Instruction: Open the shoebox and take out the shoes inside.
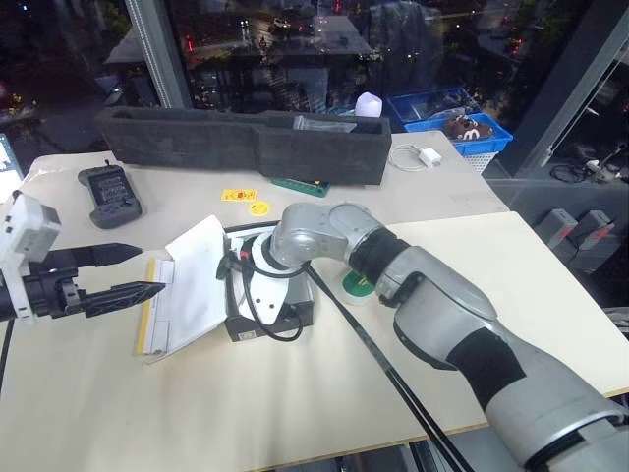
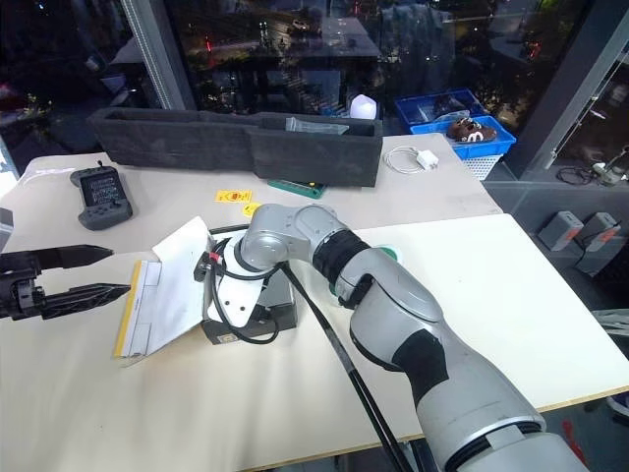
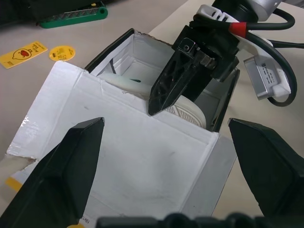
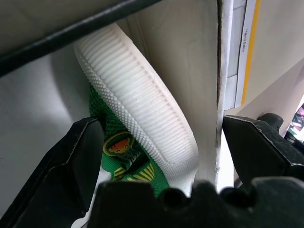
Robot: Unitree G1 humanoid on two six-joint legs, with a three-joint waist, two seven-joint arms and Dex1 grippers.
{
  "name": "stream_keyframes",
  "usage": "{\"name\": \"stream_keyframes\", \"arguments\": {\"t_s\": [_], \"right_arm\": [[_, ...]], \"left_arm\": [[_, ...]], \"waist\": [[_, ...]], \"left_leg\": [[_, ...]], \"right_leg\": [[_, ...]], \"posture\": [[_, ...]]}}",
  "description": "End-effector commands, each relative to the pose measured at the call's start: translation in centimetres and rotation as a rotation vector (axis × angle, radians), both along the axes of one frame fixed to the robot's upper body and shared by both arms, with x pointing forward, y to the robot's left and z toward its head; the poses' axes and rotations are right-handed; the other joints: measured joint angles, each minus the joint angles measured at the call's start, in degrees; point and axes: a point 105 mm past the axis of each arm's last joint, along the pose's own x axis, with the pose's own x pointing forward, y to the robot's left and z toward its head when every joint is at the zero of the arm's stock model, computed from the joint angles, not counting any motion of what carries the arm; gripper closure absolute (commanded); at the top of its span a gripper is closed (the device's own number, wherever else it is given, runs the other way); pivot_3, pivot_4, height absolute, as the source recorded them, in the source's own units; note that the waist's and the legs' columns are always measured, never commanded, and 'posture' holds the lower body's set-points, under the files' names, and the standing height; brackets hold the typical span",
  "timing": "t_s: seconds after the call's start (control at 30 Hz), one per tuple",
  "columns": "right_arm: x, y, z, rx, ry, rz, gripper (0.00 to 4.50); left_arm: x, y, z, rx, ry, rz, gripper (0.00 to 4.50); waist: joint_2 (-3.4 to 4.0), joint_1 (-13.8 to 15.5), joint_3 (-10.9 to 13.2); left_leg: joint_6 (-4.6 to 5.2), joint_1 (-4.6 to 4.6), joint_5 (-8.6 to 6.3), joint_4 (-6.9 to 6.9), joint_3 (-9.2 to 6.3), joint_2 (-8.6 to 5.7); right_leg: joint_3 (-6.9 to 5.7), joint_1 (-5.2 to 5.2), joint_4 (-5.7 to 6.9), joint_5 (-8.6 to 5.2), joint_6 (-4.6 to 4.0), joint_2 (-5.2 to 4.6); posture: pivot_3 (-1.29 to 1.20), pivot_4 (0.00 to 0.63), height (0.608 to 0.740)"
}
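The shoebox [image 1: 271, 321] stands open on the table, its black sides showing and its yellow-edged lid [image 1: 194, 285] folded out to the left, white inside up. My right gripper [image 4: 159, 121] reaches down into the box, open. One finger [image 4: 71, 166] is beside a white shoe [image 4: 142, 109] with a green insole; the other finger [image 4: 266, 152] is past the box's white wall. In the left wrist view a white shoe [image 3: 190, 113] lies in the box under that black finger [image 3: 168, 85]. My left gripper [image 1: 149, 271] hovers open just left of the lid, holding nothing.
A white-and-green thing [image 1: 356, 285] lies right of the box, mostly behind my right arm. At the back are a long black foam tray [image 1: 246, 143], a black handset [image 1: 110, 194], yellow stickers [image 1: 239, 195], a white charger [image 1: 428, 155] and blue baskets [image 1: 452, 118].
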Motion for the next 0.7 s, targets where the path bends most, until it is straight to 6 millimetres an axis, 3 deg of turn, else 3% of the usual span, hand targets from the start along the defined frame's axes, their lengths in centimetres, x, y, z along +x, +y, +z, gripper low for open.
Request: {"name": "stream_keyframes", "arguments": {"t_s": [0.03, 0.3, 0.7], "right_arm": [[0.2, -0.2, 3.1, 0.06, -0.02, -0.002, 0.06], [-0.3, -0.3, 4.1, 0.084, 0.001, -0.001, 0.06], [-0.2, -0.7, 0.4, 0.008, 0.026, -0.021, 0.06]], "left_arm": [[0.3, -0.5, 1.1, 0.024, -0.046, -0.031, 0.0], [0.6, -0.5, 1.2, 0.028, -0.045, -0.048, 0.0], [0.4, -0.6, 1.3, 0.028, -0.047, -0.045, 0.0]], "waist": [[0.0, 0.14, 0.0], [-0.01, -0.66, 0.0], [-0.01, -0.95, 0.0]], "left_leg": [[0.0, -0.02, 0.0, 0.01, -0.01, -0.01], [0.0, -0.03, 0.0, -0.04, 0.0, 0.09], [0.0, 0.0, 0.0, -0.04, -0.01, 0.21]], "right_leg": [[-0.01, 0.0, 0.0, 0.0, 0.0, 0.0], [0.02, -0.03, -0.02, 0.0, 0.0, 0.12], [0.03, -0.03, 0.0, -0.01, -0.01, 0.24]], "posture": [[0.0, 0.15, 0.728], [0.0, 0.15, 0.728], [0.0, 0.15, 0.728]]}}
